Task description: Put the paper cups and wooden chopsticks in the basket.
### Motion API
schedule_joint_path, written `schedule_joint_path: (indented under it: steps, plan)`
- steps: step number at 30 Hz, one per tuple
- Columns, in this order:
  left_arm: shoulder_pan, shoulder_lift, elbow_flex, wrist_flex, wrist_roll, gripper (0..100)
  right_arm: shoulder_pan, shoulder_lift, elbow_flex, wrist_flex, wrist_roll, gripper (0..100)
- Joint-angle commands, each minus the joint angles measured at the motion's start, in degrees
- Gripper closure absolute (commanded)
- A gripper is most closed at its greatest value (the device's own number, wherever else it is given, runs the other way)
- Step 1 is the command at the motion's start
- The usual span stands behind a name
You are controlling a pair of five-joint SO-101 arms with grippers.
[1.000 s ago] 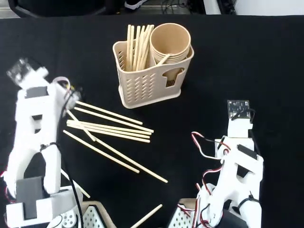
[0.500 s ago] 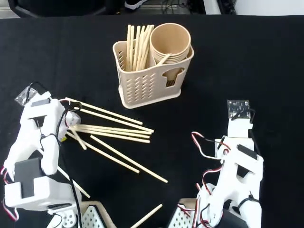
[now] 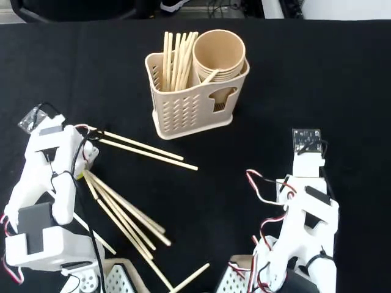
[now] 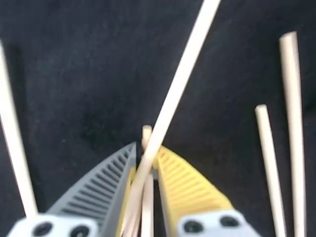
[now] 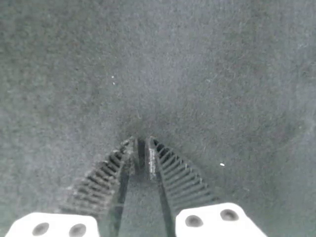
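Left claw (image 4: 146, 148), one grey finger and one yellow: pinched nearly shut on a bundle of held chopsticks (image 3: 122, 210), ends wedged between the fingers and one long stick slanting out past the tips. From overhead, bundle gripped at one end, fanning out from the claw across the black surface (image 3: 293, 79) back toward the arm bases.

Just beyond the left claw, on the side away from the bases: two loose chopsticks (image 3: 143, 151), flat on the surface. Near ends close to the claw, lengths running off toward the right arm's side, slightly spread from each other.

Farther out from the left claw in that same direction, well apart from it: cream slotted basket (image 3: 183, 113), standing upright. In the compartment nearer the left claw, stored chopsticks (image 3: 176, 58) standing on end. In the other compartment, stacked paper cups (image 3: 219, 52), mouths up, with a single stick leaning against them.

Right claw (image 5: 141, 148): dark ribbed fingers drawn together with only a sliver between the tips, gripping nothing, hanging low over the black surface.

Behind the left claw, between the two arm bases: one stray chopstick (image 3: 189, 278), lying at a slant.
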Motion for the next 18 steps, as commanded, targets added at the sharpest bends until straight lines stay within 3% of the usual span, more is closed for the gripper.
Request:
schedule_joint_path:
  steps: [1,9,13,18]
  plan:
    - [-0.66,-4.84,-1.01,0.09,-0.18,97,-0.53,-1.45,-0.22,-0.62,0.44,94.5]
    - [-0.04,-20.40,-0.84,0.18,-0.44,97,-0.53,-1.45,-0.22,-0.62,0.44,94.5]
    - [0.84,-30.68,-0.04,1.76,-8.62,97,-0.53,-1.45,-0.22,-0.62,0.44,94.5]
    - [1.71,-45.19,0.22,4.31,-11.34,97,-0.53,-1.45,-0.22,-0.62,0.44,94.5]
